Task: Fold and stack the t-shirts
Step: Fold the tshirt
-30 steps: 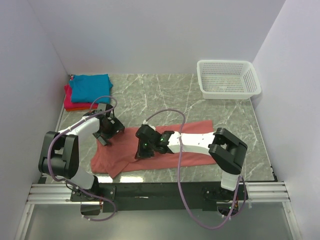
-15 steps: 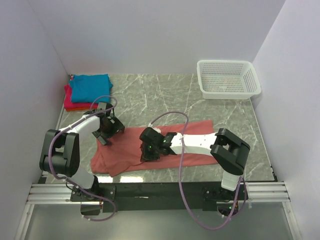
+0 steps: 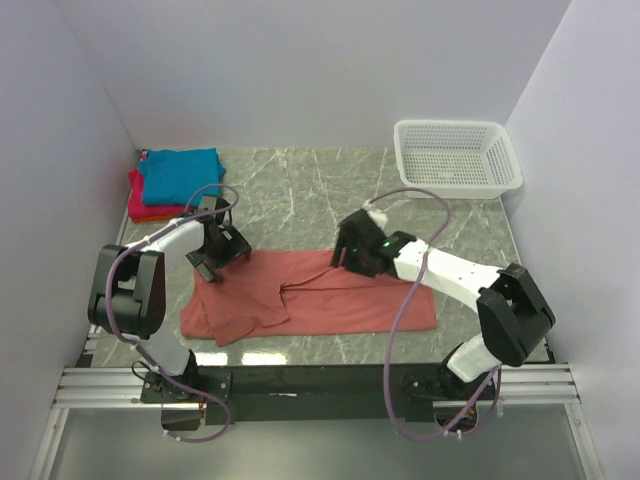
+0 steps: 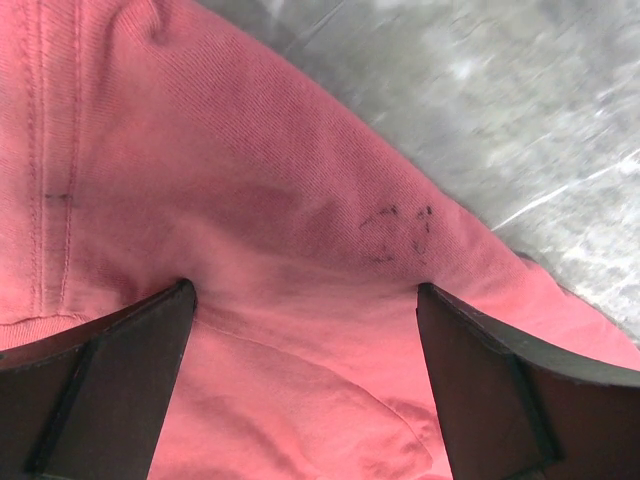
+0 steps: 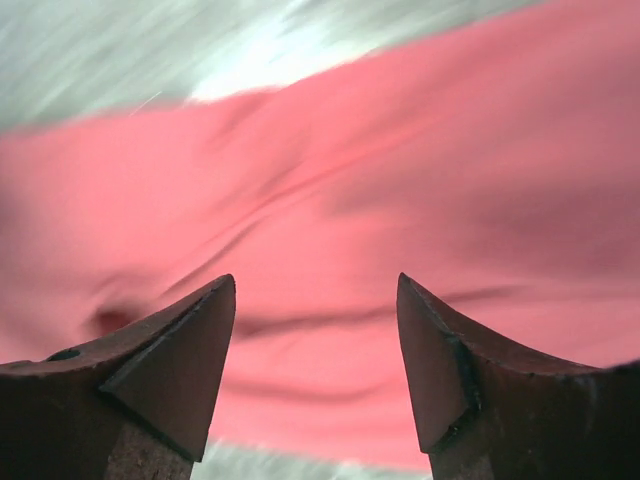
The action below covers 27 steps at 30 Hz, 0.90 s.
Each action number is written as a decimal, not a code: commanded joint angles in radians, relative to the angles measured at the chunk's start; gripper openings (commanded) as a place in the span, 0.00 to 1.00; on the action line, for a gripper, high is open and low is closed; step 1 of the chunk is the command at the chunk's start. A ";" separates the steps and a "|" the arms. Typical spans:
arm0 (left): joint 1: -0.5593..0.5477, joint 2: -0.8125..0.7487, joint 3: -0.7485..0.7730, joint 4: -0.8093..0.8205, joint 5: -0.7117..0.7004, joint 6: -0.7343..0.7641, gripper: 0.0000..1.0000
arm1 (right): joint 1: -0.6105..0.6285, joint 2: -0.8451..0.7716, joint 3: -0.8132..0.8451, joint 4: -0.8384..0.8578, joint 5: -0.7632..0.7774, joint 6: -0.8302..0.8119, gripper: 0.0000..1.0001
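A salmon-red t-shirt lies spread along the near half of the marble table, rumpled at its left end. My left gripper hovers over the shirt's upper left corner, open, with red cloth filling the space under its wide-apart jaws. My right gripper is above the shirt's far edge near the middle, open, nothing between its fingers, the red cloth blurred below them. A teal-blue t-shirt lies folded on a magenta-pink one at the back left corner.
A white mesh basket stands at the back right. Grey walls close in the table on the left, back and right. Bare marble lies between the stack and the basket.
My right gripper has opened, let go of the red cloth, and swung from the shirt's middle up and right to its far edge. The shirt now lies flatter. The left gripper has barely moved.
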 commanded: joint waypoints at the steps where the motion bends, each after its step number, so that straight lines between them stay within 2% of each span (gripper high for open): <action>1: -0.027 0.123 0.025 0.106 -0.041 0.035 0.99 | -0.148 0.015 -0.032 -0.006 0.049 -0.133 0.73; 3: -0.064 0.194 0.110 0.091 -0.055 0.044 0.99 | -0.233 0.066 -0.018 -0.008 0.031 -0.169 0.73; 7: -0.099 0.352 0.344 0.040 -0.073 0.059 0.99 | -0.302 0.141 -0.017 -0.033 -0.035 -0.178 0.73; 12: -0.154 0.594 0.659 -0.050 -0.029 0.102 0.99 | -0.279 0.098 -0.142 -0.025 -0.172 -0.172 0.75; 13: -0.165 0.631 0.784 -0.059 -0.012 0.108 0.99 | -0.264 0.069 -0.168 -0.024 -0.207 -0.173 0.76; 16: -0.202 0.783 0.985 -0.067 0.065 0.154 0.99 | -0.164 0.000 -0.264 -0.012 -0.303 -0.179 0.76; 19: -0.233 0.942 1.293 -0.053 0.144 0.170 0.99 | -0.007 -0.044 -0.323 0.037 -0.460 -0.192 0.77; 22: -0.247 1.062 1.432 0.038 0.240 0.124 1.00 | 0.149 -0.022 -0.302 0.128 -0.675 -0.222 0.82; 24: -0.247 1.081 1.420 0.139 0.282 0.054 0.99 | 0.245 0.005 -0.269 0.183 -0.754 -0.273 0.83; 25: -0.248 1.079 1.373 0.252 0.289 0.023 0.99 | 0.271 0.035 -0.221 0.182 -0.755 -0.290 0.84; 27: -0.250 1.101 1.366 0.335 0.303 -0.051 0.99 | 0.326 0.067 -0.166 0.154 -0.741 -0.351 0.84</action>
